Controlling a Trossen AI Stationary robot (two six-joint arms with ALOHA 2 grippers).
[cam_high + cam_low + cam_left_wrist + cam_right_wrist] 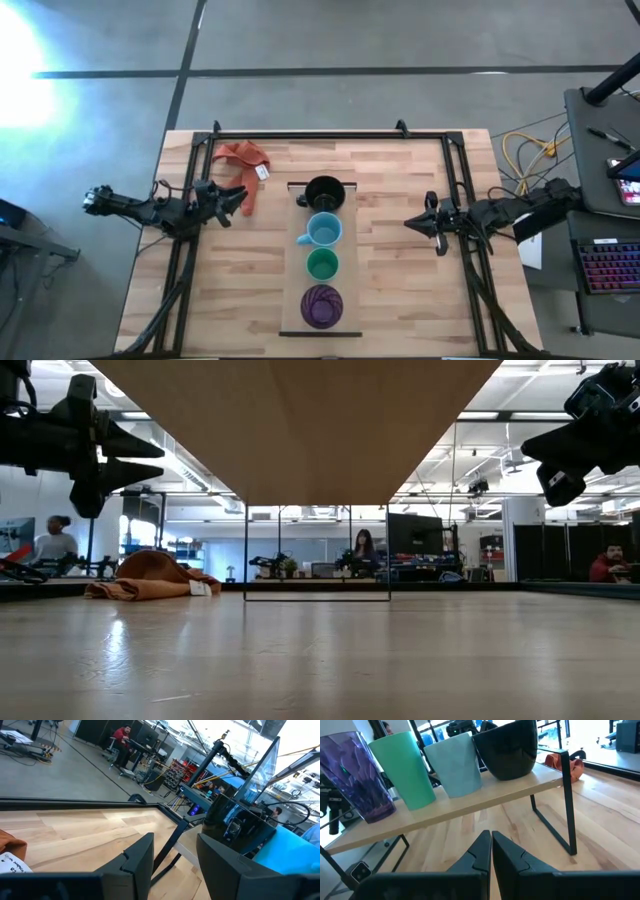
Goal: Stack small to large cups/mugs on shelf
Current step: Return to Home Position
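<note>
Four cups stand in a row on the pale wooden shelf (350, 280), from far to near: a black mug (323, 192), a light blue mug (322, 230), a green cup (322, 264) and a purple cup (321, 305). The right wrist view shows them upright on the raised board (470, 802): purple (355, 775), green (405, 770), light blue (457, 765), black (510, 750). My left gripper (238, 200) is open and empty, left of the shelf's far end, above the table (175, 845). My right gripper (412, 222) is shut and empty, right of the shelf (490, 840).
An orange cloth (243, 158) with a white tag lies at the table's far left, close to my left gripper, and shows in the low view (150, 575). The shelf stands on thin dark legs (567, 800). People sit in the room beyond the table.
</note>
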